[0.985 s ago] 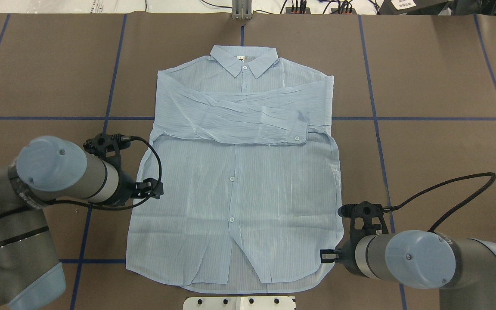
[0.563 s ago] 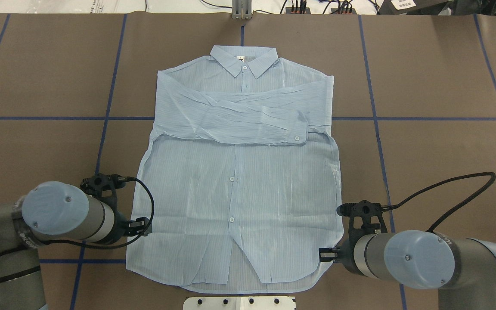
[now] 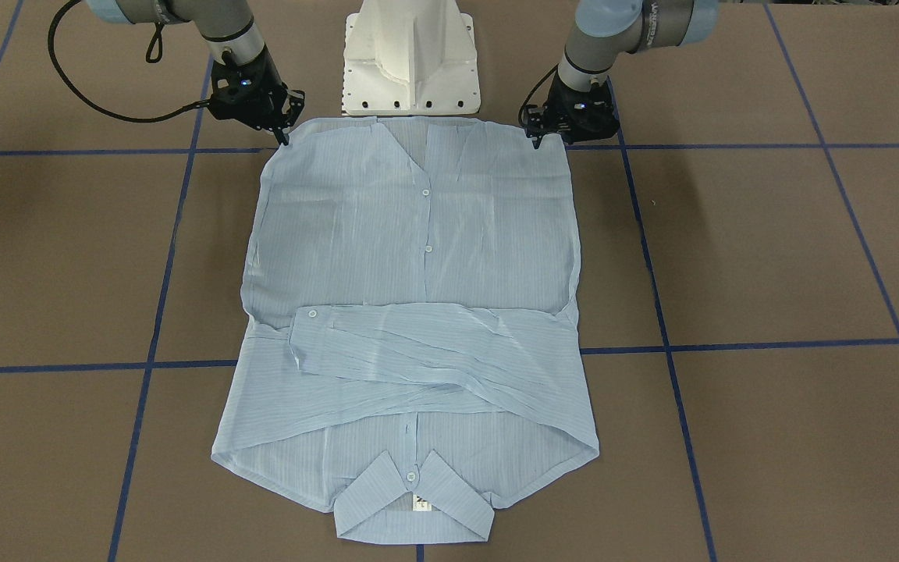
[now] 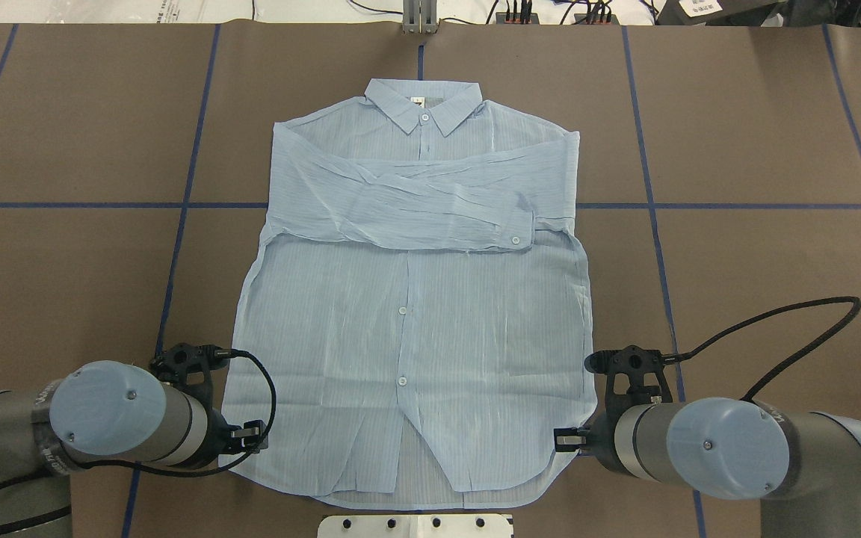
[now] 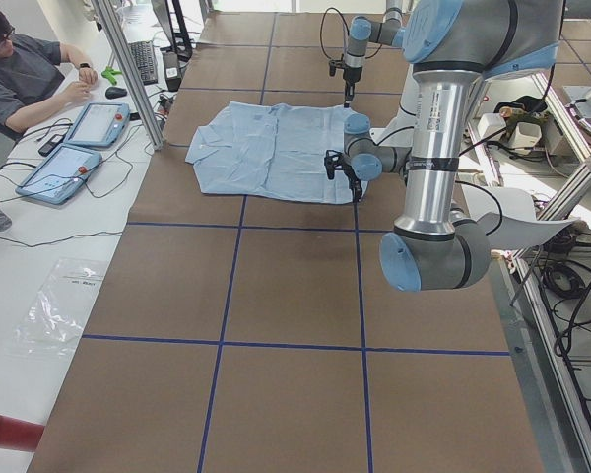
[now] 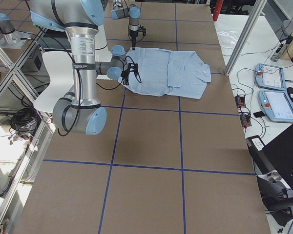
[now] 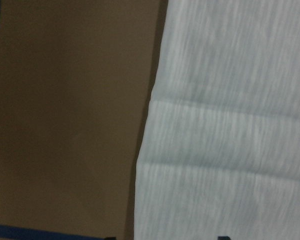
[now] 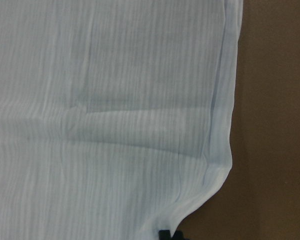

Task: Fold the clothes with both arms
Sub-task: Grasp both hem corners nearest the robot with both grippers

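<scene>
The light-blue shirt (image 4: 415,299) lies flat and face up, collar at the far side, both sleeves folded across the chest (image 3: 418,343). My left gripper (image 4: 249,439) is low at the hem's left corner (image 3: 545,134). In the left wrist view its tips show apart at the bottom edge, open astride the shirt's side edge (image 7: 145,165). My right gripper (image 4: 565,441) sits at the hem's right corner (image 3: 284,129). In the right wrist view its tips (image 8: 167,235) are together at the fabric corner, shut on the hem.
The white pedestal base (image 4: 415,524) stands just behind the hem. Blue tape lines (image 4: 647,202) cross the brown table. A seated person (image 5: 25,74) with tablets is beyond the far edge, near aluminium posts (image 5: 128,69).
My left arm has travelled back along the shirt's left edge, from mid-side down to the hem corner. The right arm and the shirt have stayed put.
</scene>
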`<action>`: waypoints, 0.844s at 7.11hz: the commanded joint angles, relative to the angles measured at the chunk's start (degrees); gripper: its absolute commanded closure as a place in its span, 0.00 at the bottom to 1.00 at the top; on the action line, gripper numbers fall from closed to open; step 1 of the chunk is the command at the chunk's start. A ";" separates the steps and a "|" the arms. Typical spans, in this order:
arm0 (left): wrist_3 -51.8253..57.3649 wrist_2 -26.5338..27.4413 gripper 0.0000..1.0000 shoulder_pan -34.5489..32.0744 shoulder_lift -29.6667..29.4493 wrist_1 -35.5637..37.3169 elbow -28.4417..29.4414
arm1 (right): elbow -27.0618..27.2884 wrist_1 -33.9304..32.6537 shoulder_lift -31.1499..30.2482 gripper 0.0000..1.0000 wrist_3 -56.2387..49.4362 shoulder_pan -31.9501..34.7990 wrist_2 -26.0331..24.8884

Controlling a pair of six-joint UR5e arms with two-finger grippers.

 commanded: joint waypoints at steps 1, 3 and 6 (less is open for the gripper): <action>0.18 0.01 0.34 0.29 0.33 0.09 0.35 | 0.07 0.00 0.03 1.00 -0.05 0.06 0.00; 0.35 0.01 0.36 0.29 0.25 0.09 0.61 | -0.01 0.00 0.03 1.00 -0.14 0.32 0.09; 0.27 0.01 0.57 0.29 0.34 0.09 0.61 | -0.01 0.00 -0.05 1.00 -0.14 0.41 0.09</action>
